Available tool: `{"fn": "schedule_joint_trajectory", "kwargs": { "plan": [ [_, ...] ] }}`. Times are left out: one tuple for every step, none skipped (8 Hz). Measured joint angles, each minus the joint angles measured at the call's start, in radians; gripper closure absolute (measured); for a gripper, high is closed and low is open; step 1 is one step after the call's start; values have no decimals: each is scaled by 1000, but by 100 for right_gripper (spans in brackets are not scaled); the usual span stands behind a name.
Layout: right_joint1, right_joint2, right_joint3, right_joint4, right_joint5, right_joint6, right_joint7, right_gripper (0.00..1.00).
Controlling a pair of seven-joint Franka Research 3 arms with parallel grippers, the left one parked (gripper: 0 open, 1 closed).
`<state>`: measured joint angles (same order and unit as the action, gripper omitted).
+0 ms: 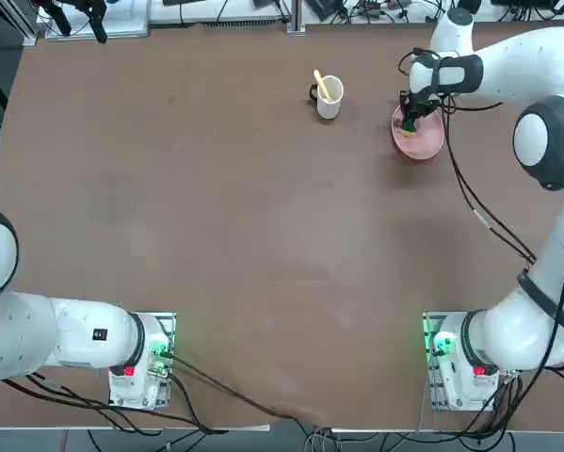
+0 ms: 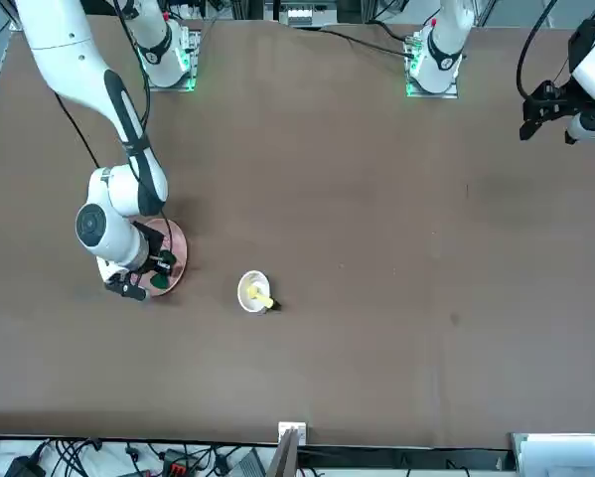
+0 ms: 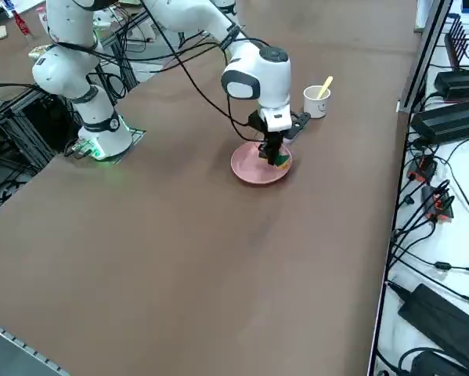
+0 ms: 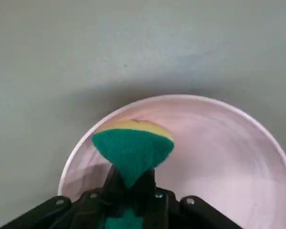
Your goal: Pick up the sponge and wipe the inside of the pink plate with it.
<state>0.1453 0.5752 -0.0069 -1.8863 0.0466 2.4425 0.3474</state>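
Over the interior of the pink plate [image 3: 254, 170], on the side of it nearer the mug, the green-and-yellow sponge [image 4: 135, 145] is held by the right claw [image 4: 132, 179]. The claw is closed on the sponge, its two fingers pinching the block so firmly that the green layer is squeezed to a narrow neck between them and flared out beyond. Green material is also seen on the far side of the grip, so the sponge appears to be gripped across its middle, with its long axis passing through between the fingers.

The relation on which the coming wipe turns is that of sponge to plate: the flared end is set inside the rim, close to one stretch of it, while the wider part of the pink floor is left uncovered on the other side. Whether the yellow edge is pressed on the plate or held just above it cannot be told. A low sweep away from the near rim, across the plate's middle, seems to be called for; if pressure is applied too close to the rim, the plate could be pushed along the brown surface [image 1: 225, 235].

Beside the plate, apart from it on the robot's left, the white mug [image 1: 329, 104] is stood with a yellow-handled utensil [image 3: 326, 86] leaned in it.
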Motion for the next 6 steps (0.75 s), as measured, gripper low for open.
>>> {"fn": "schedule_joint_trajectory", "kwargs": {
  "plan": [
    [3,-1,0,-2,0,0,11,91],
    [5,-3,0,-6,0,0,15,91],
    [9,-9,0,-15,0,0,16,91],
    [13,-19,0,-31,1,-1,17,91],
    [16,-32,0,-53,2,-1,17,91],
    [18,-49,1,-79,3,-1,17,91]
  ]
}}
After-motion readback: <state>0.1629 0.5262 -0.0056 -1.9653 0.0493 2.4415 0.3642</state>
